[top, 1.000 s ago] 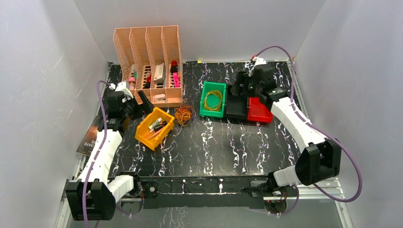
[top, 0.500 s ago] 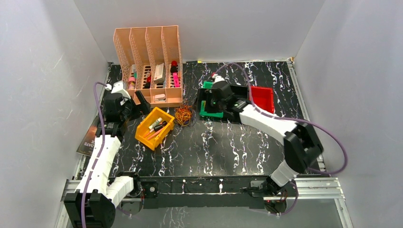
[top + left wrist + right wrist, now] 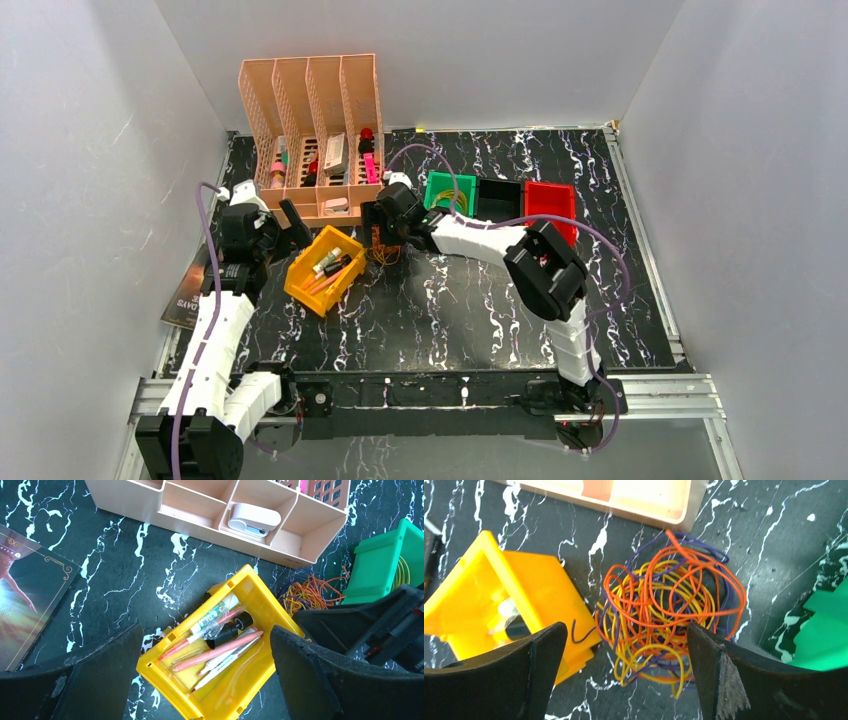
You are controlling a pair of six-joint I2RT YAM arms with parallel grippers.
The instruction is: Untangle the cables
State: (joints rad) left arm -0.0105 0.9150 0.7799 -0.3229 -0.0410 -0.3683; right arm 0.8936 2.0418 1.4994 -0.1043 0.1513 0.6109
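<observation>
The cables (image 3: pixel 664 615) — a light, springy, snag-prone knot on the worktop (image 3: pixel 774 540) between yellow bin (image 3: pixel 484 590) and green bin (image 3: pixel 829 625) — lie under the wide-open right pincer (image 3: pixel 625 630), probably best pinched by one outer orange loop; the left pincer (image 3: pixel 206 630) gapes wide too.

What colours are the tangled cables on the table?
The cables are orange, yellow and purple; clearest in the right wrist view.

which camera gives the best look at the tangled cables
The right wrist view: the cables fill the frame inside the open right gripper, orange, yellow and purple loops distinct. The left wrist view shows part of them beside the yellow bin. The top external view shows a small orange patch under that gripper.
</observation>
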